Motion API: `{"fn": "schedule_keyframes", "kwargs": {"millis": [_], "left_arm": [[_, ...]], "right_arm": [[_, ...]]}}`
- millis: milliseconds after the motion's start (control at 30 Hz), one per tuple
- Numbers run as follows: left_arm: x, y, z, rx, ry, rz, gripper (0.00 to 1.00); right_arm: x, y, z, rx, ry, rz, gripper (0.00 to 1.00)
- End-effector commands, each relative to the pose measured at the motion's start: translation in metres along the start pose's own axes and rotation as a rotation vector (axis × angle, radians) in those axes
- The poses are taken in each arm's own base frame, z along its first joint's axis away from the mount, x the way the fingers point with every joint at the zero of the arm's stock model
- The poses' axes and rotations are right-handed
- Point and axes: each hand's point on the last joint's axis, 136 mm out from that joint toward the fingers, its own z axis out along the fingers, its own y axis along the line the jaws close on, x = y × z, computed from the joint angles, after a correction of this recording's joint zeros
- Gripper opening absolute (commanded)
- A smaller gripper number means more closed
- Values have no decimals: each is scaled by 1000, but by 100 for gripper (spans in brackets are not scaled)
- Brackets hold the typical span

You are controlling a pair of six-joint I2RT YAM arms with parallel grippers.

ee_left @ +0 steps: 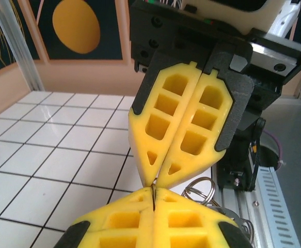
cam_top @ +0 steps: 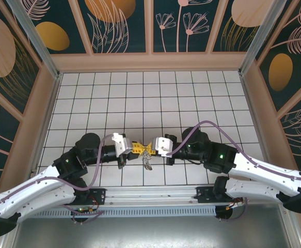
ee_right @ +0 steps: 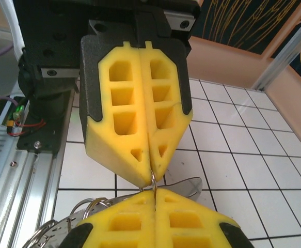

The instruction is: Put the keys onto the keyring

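Yellow left jaws, right jaws tip-to-tip, both pinching keyring (cam_top: 146,156), open tiled floor (cam_top: 140,93) beyond

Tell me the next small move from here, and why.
Probably open the right gripper, with the left gripper kept shut. Both pinch the thin wire of the keyring tip to tip, leaving no gap to thread anything; its loops hang just beneath.

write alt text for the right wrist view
Two shut yellow-fingered grippers meet tip to tip, the right gripper at the bottom and the left gripper above, both pinching a thin wire of the keyring. Silver loops show beside them over white tiles.
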Motion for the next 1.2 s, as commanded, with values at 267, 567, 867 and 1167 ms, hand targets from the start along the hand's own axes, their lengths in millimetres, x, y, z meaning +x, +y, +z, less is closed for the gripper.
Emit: {"fn": "schedule_keyframes", "kwargs": {"millis": [267,567,867,1167], "left_arm": [[-22,-13,-11,55,-152,19,0],[-23,-16,-10,71,-163,27,0],[-25,-16,-10,73,-169,32,0],[-22,-14,-6,72,-151,28,0]], "right_arm": [[-18,6,-2,-23,-117,30,19],[-14,7,2,-30,-107,43,21],[-7,11,7,-48,-81,59,23],[-7,8,7,-32,-82,47,0]]}}
